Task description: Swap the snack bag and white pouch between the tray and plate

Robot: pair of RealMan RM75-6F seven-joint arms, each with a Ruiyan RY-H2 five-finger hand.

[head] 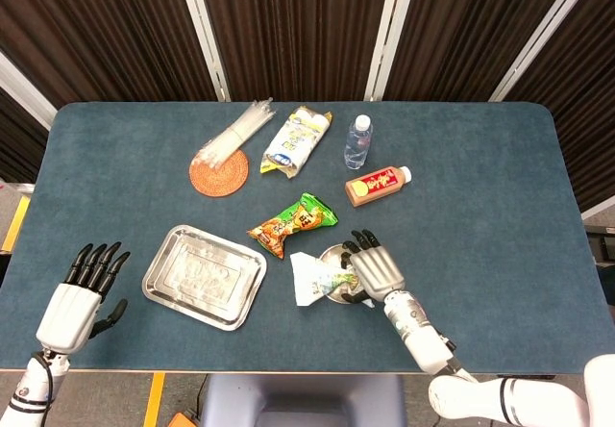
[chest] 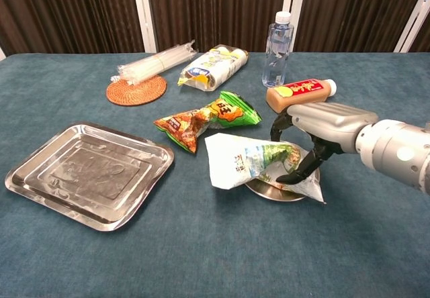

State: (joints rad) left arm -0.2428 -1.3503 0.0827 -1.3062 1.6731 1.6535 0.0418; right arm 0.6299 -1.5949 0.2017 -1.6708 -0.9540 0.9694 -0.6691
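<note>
The white pouch [chest: 242, 161] lies across the small round metal plate [chest: 267, 192], also visible as the pouch [head: 315, 277] in the head view. My right hand [chest: 316, 127] is over the pouch's right end. Its fingers curl over the top and its thumb presses the near side, so it grips the pouch. The green and orange snack bag [chest: 205, 120] lies on the cloth just behind the pouch, between the plate and the empty steel tray [chest: 87, 172]. My left hand [head: 77, 297] hovers by the near left table edge with its fingers spread and holds nothing.
At the back stand a water bottle [chest: 278, 43] and, lying down, a red drink bottle [chest: 300, 94] close behind my right hand. A yellow-white packet [chest: 213, 66] and a bundle of straws on a wicker coaster [chest: 137, 88] lie further left.
</note>
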